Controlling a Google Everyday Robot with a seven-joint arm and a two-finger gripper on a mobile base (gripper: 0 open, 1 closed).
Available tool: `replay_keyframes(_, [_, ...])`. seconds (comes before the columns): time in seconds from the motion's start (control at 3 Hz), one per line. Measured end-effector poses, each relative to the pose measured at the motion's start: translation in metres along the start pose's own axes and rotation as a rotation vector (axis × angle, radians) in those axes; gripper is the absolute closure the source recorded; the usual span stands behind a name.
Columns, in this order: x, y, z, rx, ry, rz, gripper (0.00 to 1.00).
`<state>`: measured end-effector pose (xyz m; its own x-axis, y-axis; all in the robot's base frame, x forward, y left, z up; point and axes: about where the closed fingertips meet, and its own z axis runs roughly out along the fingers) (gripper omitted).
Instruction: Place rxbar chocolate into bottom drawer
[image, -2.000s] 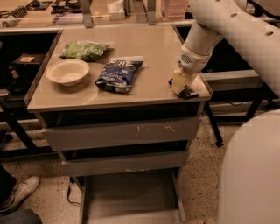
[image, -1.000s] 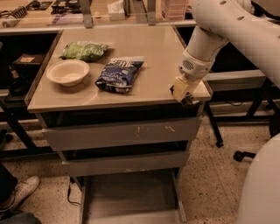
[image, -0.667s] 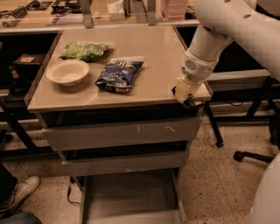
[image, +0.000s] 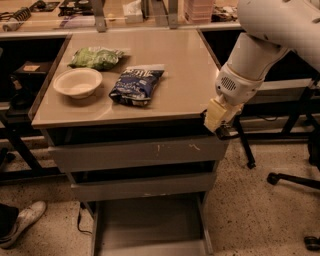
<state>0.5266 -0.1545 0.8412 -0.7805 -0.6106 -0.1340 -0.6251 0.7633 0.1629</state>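
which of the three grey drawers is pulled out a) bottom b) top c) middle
a: the bottom drawer juts forward with its flat floor showing, while the top drawer and middle drawer are closed; the gripper hangs at the table's front right corner.

The white arm (image: 260, 45) slopes from the upper right toward the lower left, and at its end the pincer (image: 219, 129) points downward, just beside the front right corner of the worktop (image: 180, 85).
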Motion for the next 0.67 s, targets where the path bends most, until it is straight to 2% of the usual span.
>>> replay_keyframes(0.33, [0.019,0.010,0.014,-0.039,0.014,0.022,1.00])
replay_keyframes(0.67, [0.052,0.041,0.045,-0.140,0.002,0.060,1.00])
